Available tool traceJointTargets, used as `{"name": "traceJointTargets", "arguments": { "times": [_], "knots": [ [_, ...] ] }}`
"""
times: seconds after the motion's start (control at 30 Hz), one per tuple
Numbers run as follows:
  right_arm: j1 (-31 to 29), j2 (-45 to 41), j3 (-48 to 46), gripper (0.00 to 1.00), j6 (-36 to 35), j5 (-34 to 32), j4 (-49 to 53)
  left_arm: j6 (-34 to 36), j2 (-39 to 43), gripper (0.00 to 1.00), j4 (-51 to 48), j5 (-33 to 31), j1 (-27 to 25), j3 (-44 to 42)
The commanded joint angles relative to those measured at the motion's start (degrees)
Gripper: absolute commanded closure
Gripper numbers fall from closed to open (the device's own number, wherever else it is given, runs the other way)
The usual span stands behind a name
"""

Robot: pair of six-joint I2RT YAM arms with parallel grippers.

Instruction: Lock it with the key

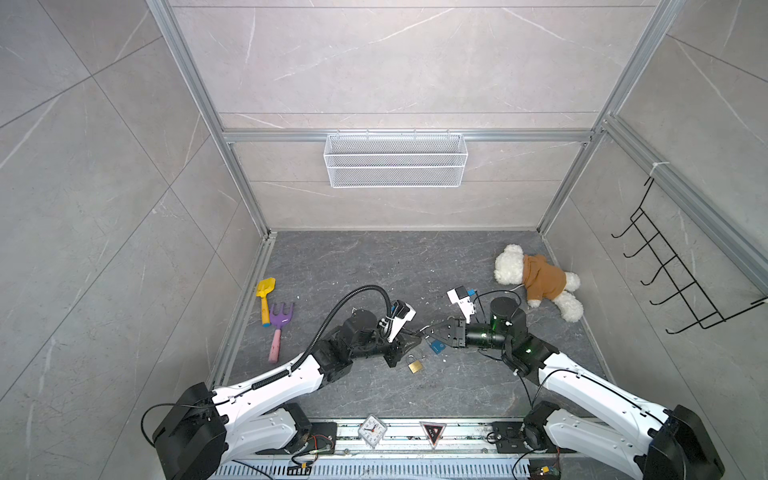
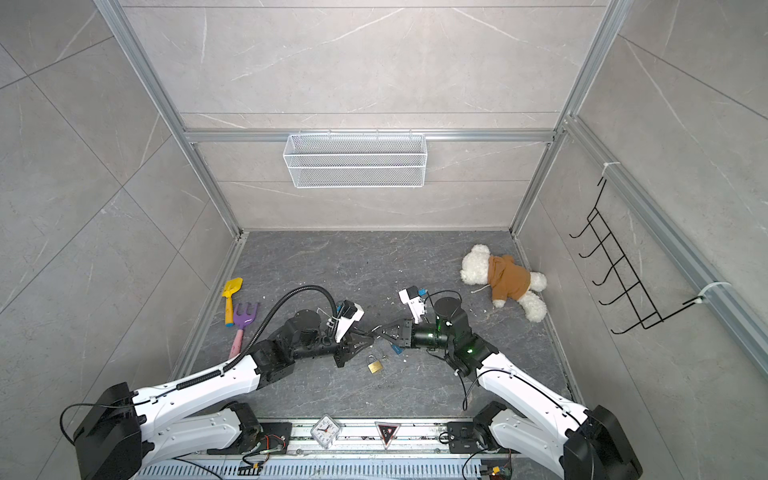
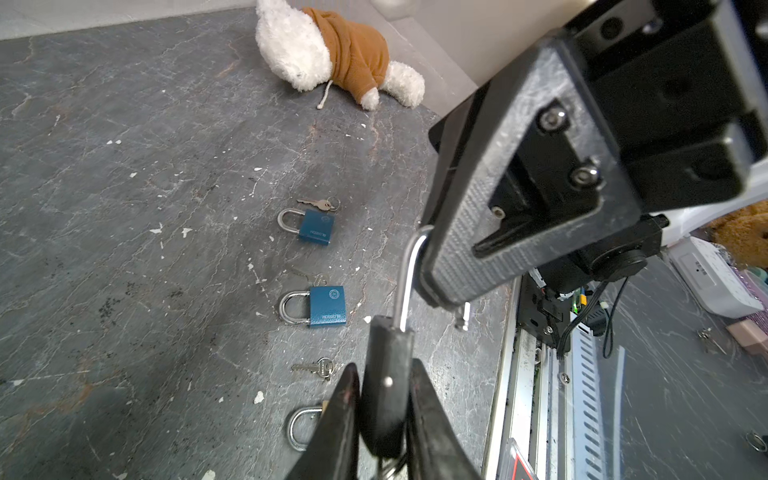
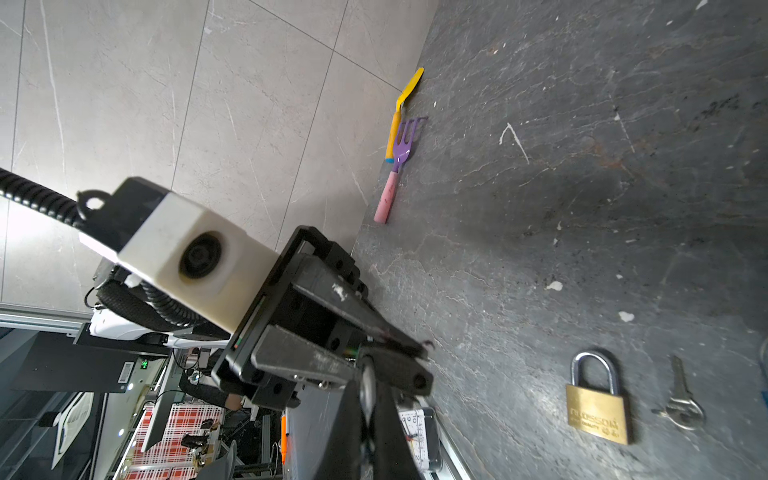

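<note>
Black padlock (image 3: 384, 415) with a silver steel shackle (image 3: 405, 286) is up off the dark grey stone-look floor (image 3: 124, 249), carried between your two grippers near the middle of the workspace. Your left gripper (image 1: 415, 340) is narrowed onto the lock's black body, with a finger (image 3: 345, 415) against each flat side in the left wrist view. Your right gripper (image 1: 434, 330) is clamped tight on the top bend of the shackle. The shackle stands open: one leg runs into the body, and the other ends free, apart from it. On the floor near the grippers lies a closed brass padlock (image 4: 598, 411), flat on its side, with a small silver key (image 4: 681, 403) on a ring just beside it but not touching. Further along the floor you have two closed blue padlocks, one nearer (image 3: 328, 305) and one beyond it (image 3: 316, 226), and the farther one has its own silver key (image 3: 318, 203) lying just beside it. A white plush teddy bear in a brown hoodie (image 1: 536, 280) lies near the right wall, well apart from the locks. By the left wall lie a yellow plastic toy shovel (image 1: 265, 299) and a purple toy rake with a pink handle (image 1: 279, 328), side by side
</note>
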State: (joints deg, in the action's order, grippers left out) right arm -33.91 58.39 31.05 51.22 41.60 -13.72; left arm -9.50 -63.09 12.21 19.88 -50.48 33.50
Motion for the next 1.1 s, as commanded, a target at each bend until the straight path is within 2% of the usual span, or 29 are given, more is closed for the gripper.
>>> {"name": "traceJointTargets", "arguments": {
  "times": [0.0, 0.17, 0.43, 0.6, 0.83, 1.07],
  "knots": [
    [0.07, -0.73, -0.75, 1.0, 0.72, 0.96, -2.8, -1.5, 2.72, 0.83, 5.98, 2.2, 0.49, -0.75],
    [0.55, -0.73, -1.78, 1.0, 1.55, 1.17, -5.89, -2.76, 5.44, 0.87, 6.79, 3.03, 1.04, -2.14],
    [1.82, -0.19, -6.41, 1.0, 2.56, 4.55, -17.76, -6.1, 10.72, 0.89, 10.42, 5.62, 2.76, -4.56],
    [2.31, 2.23, -9.59, 1.0, 4.93, 6.28, -28.1, -9.13, 11.96, 0.89, 12.7, 8.7, 4.48, -4.67],
    [2.46, 8.49, -13.93, 1.0, 11.66, 7.35, -46.8, -12.63, 12.46, 0.92, 16.21, 8.25, 6.16, -5.07],
    [2.47, 13.23, -16.01, 1.0, 15.67, 7.87, -55.37, -14.67, 12.84, 0.96, 19.54, 6.83, 7.32, -5.64]
  ]
}}
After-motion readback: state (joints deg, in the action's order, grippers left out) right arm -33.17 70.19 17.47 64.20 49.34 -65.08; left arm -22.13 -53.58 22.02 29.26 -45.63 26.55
